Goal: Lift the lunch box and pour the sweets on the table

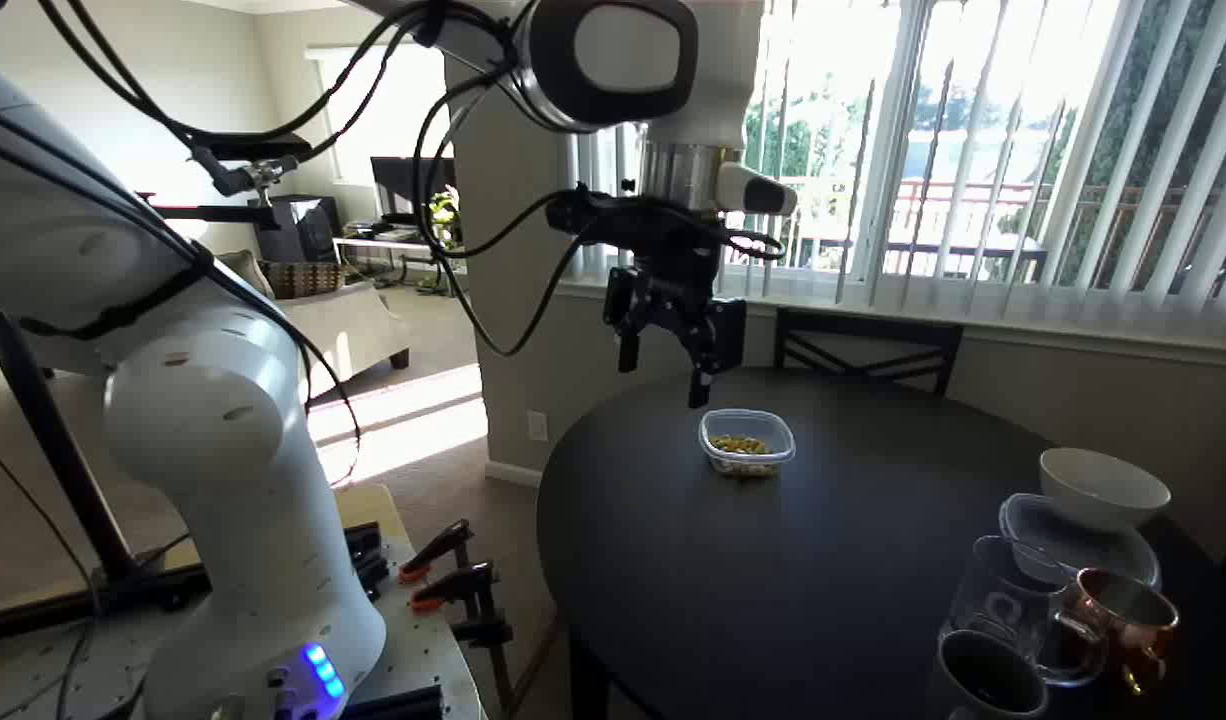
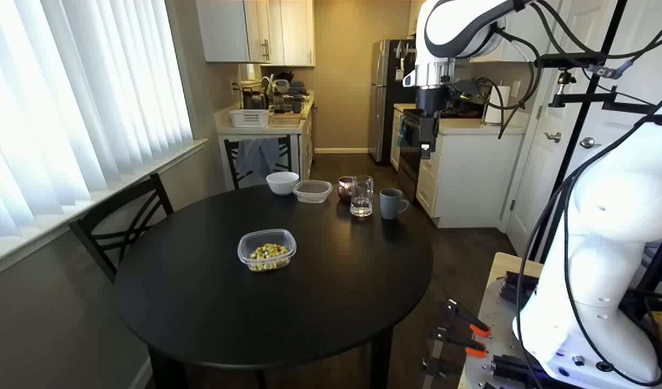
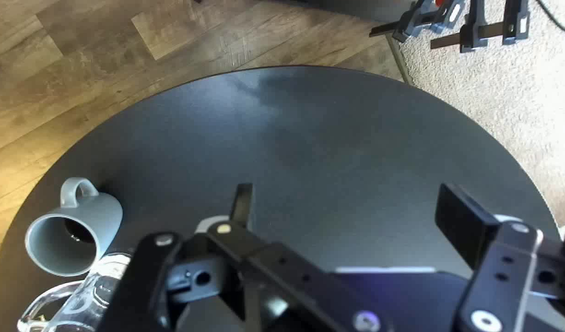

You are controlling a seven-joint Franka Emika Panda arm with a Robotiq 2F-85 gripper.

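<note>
The lunch box (image 1: 748, 458), a clear shallow container, stands upright on the round black table (image 1: 823, 580). It also shows in an exterior view (image 2: 266, 238), left of the table's middle. The golden sweets (image 1: 739, 445) lie inside it, and they show there too (image 2: 269, 253). My gripper (image 1: 663, 386) is open and empty, raised well above the table. In an exterior view the gripper (image 2: 426, 153) hangs at the table's robot side, apart from the box. In the wrist view the fingers (image 3: 344, 193) stand wide apart over bare tabletop (image 3: 310, 138); box and sweets are out of that view.
A white bowl (image 2: 282, 183), a second clear container (image 2: 312, 189), a copper mug (image 2: 345, 189), a glass mug (image 2: 362, 195) and a grey mug (image 2: 391, 203) stand along one table edge. The grey mug also shows in the wrist view (image 3: 75, 230). Chairs (image 2: 123, 227) stand around the table.
</note>
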